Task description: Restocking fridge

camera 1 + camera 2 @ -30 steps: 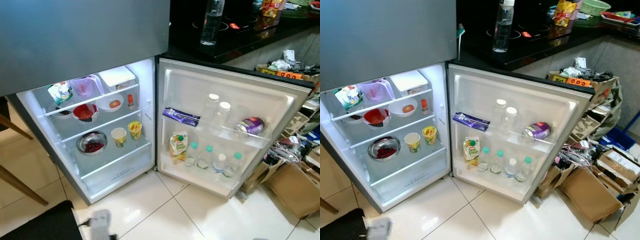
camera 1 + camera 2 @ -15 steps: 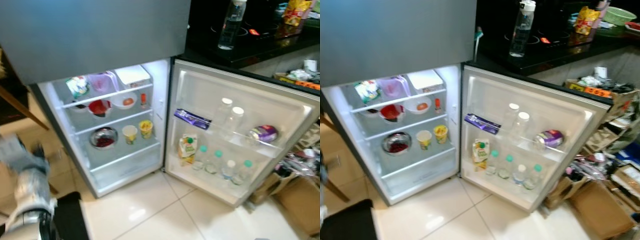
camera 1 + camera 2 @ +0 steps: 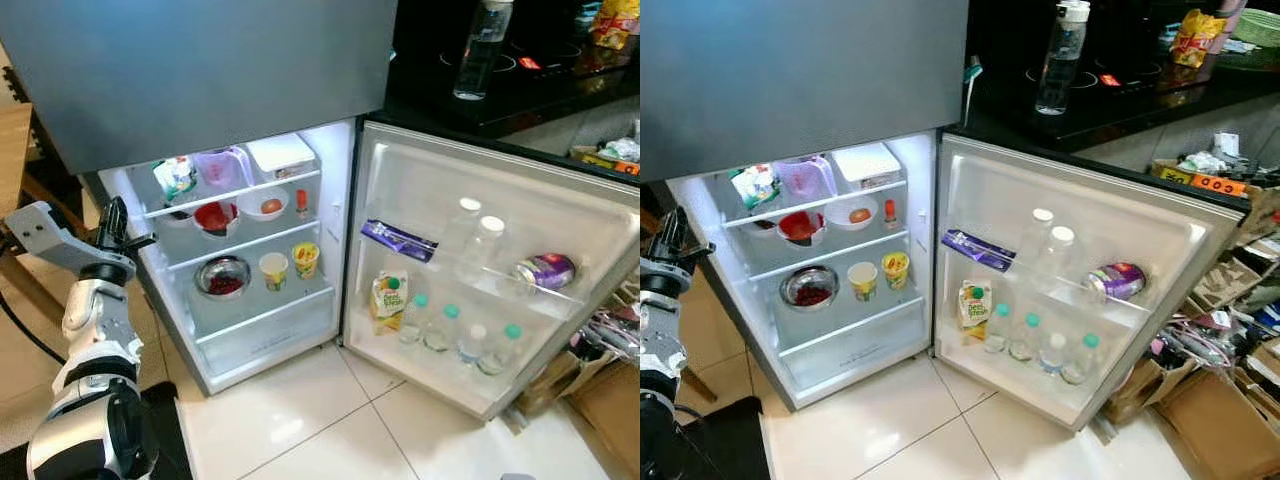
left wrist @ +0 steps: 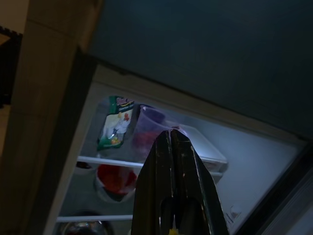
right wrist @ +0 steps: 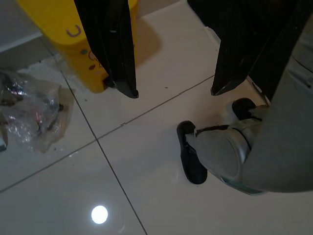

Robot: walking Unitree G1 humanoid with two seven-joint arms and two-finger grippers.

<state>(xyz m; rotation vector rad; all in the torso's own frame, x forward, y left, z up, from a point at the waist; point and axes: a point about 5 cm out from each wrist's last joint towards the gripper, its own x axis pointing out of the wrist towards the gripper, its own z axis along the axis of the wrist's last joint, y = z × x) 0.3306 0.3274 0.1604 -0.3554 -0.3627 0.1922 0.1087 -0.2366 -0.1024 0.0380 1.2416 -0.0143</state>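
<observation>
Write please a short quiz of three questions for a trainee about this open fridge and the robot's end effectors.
1. True or false: the left end effector is shut and empty.
2. What stands beside the juice carton on the lower door shelf?
A. green-capped bottles
B. bowls
C. cups
3. Fill in: the steel bowl holds something ____ in colour.

Key: 1 true. 2 A, the green-capped bottles. 3 red. The right end effector hangs open over the floor.

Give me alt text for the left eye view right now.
An open fridge with stocked shelves and door racks holding bottles, a juice carton and a purple can. The left gripper is raised beside the fridge's left wall, fingers shut.
</observation>
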